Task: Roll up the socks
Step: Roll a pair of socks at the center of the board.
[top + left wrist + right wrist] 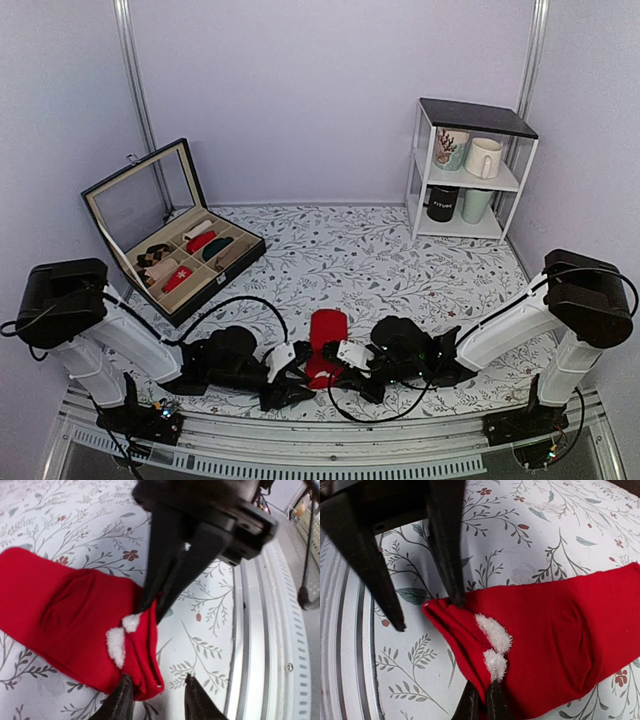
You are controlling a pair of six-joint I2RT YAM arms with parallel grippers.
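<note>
At the near edge of the floral-patterned bench (400, 260), the bright red soft fabric socks (327, 345) lie flat between both arms. The right fingers (496, 706) are closed, pinching the socks' near end beside its small white marks (492, 632). The left fingers (120, 702) stand apart, straddling that end's corner and gripping nothing.

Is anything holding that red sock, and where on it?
The right gripper pinches the socks at the end with the white marks; the left gripper stands open, gripping nothing.
</note>
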